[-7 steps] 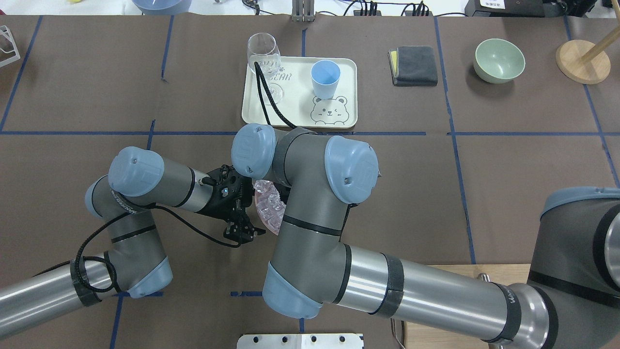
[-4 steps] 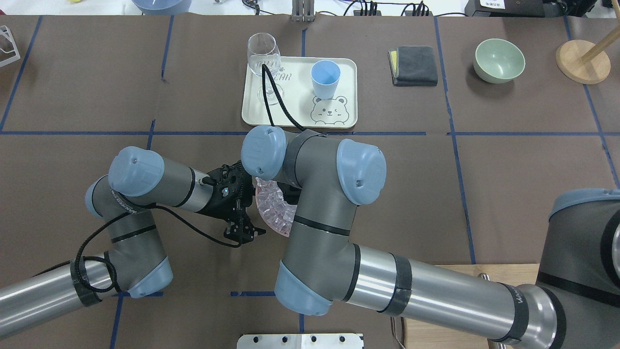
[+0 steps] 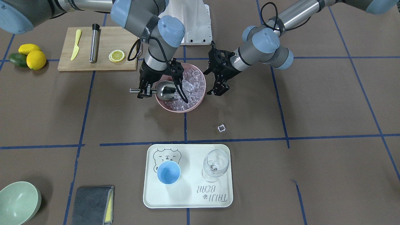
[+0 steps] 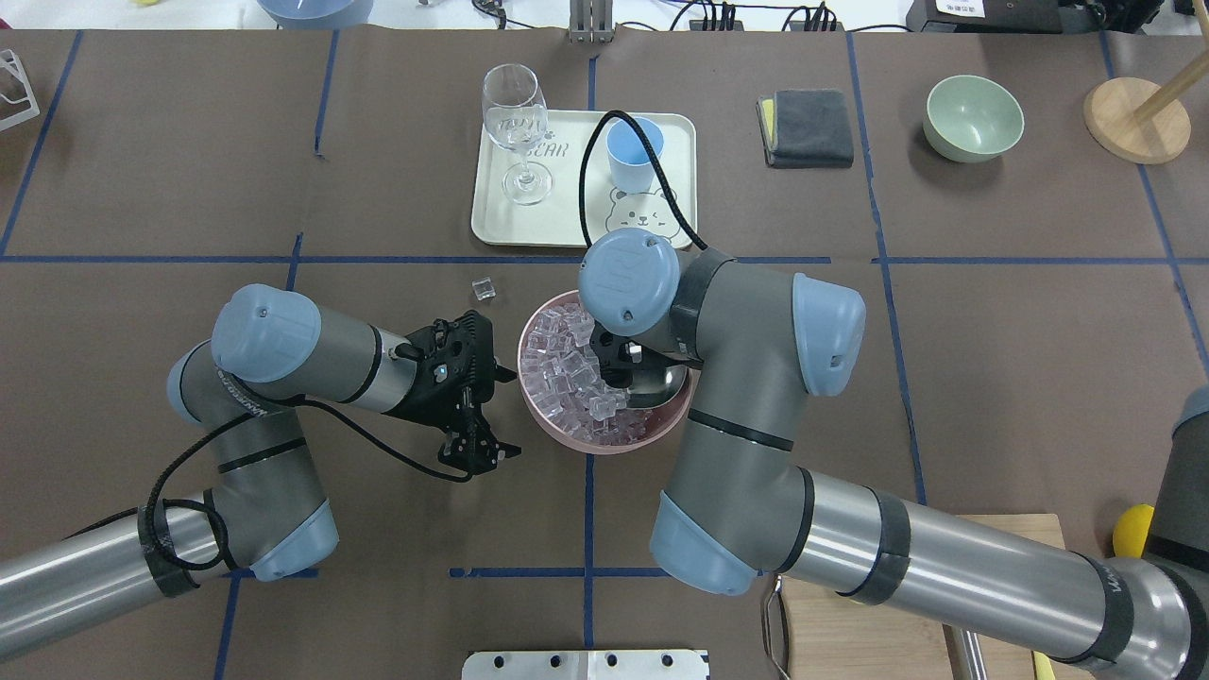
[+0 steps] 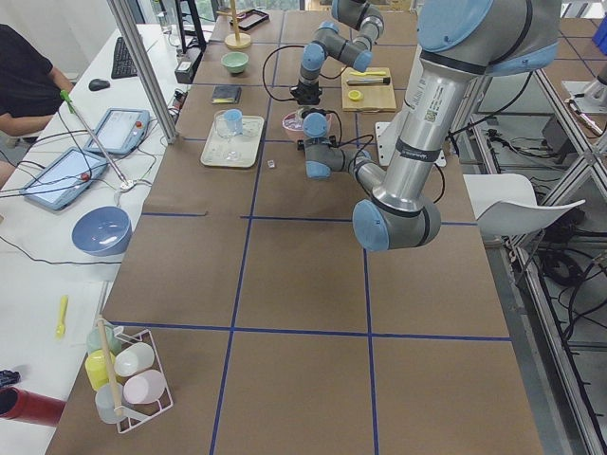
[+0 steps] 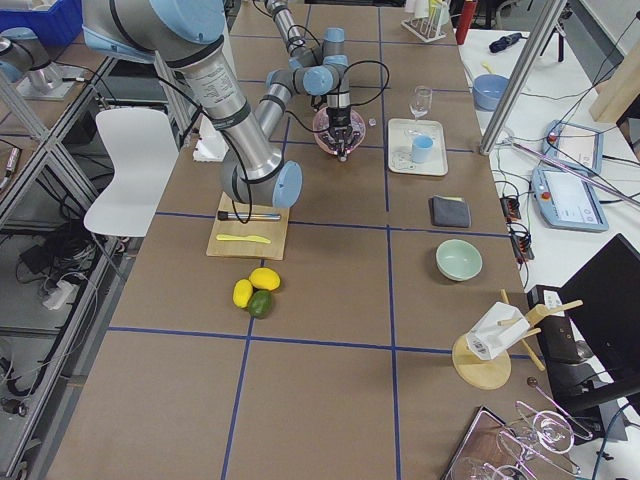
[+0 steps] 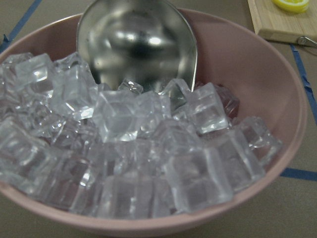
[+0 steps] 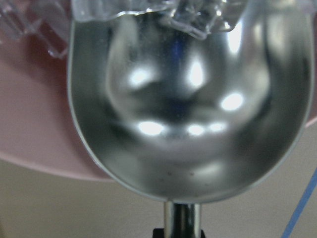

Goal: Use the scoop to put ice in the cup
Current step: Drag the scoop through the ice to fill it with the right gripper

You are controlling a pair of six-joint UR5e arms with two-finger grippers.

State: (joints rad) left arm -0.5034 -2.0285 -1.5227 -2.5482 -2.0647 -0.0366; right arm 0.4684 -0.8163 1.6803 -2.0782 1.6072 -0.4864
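Scoop (image 3: 166,90) lying mouth-first against the ice (image 3: 191,89) in the pink bowl (image 3: 181,111)
The right fingers (image 3: 141,93) are closed on the scoop's thin rod handle, its trough over the bowl's rim with a few cubes at its lip; the left fingers (image 3: 222,90) stand spread and hold nothing, just beside the bowl's other side; the light-blue cup (image 3: 168,172) stands upright on the cream tray (image 3: 187,200), well apart from the bowl; one stray cube (image 3: 221,127) lies on the desk (image 3: 281,156) between bowl and tray.

tray (image 3: 190,175): wine glass (image 3: 215,164) upright | cutting board (image 3: 106,40): lemon slice (image 3: 116,56) (yellow knife (image 3: 74,44) alongside) | green bowl (image 3: 17,201)
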